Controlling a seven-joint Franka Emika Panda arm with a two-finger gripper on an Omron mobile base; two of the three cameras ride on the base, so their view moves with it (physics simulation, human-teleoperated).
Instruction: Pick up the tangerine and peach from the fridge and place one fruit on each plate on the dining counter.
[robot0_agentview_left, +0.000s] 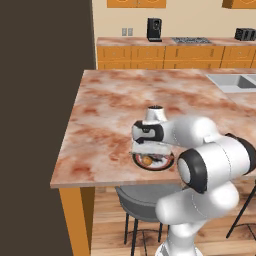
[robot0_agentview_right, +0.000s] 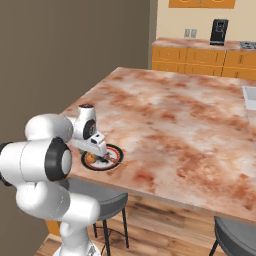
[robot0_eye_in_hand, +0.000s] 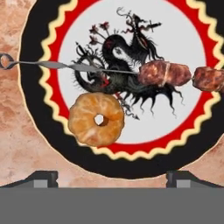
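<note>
From the left base view, the white arm bends low over the near edge of the long pink-brown marbled stone worktop (robot0_agentview_left: 125, 105), and its claw (robot0_agentview_left: 149, 152) hangs directly above a small round plate with a dark and red ringed rim (robot0_agentview_left: 167, 163); a small round dull-orange tangerine (robot0_agentview_left: 146, 160) lies on the plate's near-left part, straight beneath the hand. Whether the fingers stand apart or together cannot be told from here, as the hand's body covers them. From the right base view, the same plate (robot0_agentview_right: 116, 156) sits close to the worktop's (robot0_agentview_right: 175, 115) corner above a grey stool (robot0_agentview_right: 107, 202), with the claw (robot0_agentview_right: 102, 156) low over it and the tangerine (robot0_agentview_right: 91, 159) showing as an orange spot at the plate's left side. In the hand view, the camera looks straight down: the tangerine (robot0_eye_in_hand: 96, 118) rests on the plate (robot0_eye_in_hand: 30, 87) toward the lower left of its pale centre, free of the fingertips (robot0_eye_in_hand: 41, 179), which stand wide apart at the bottom corners and grip nothing. A thin metal skewer with brown meat chunks (robot0_eye_in_hand: 165, 73) lies across the plate just above the fruit, apart from it. Judged from this, the fruit is delivered and lies directly ahead of the claw, so the coming move should be a straight lift away.
</note>
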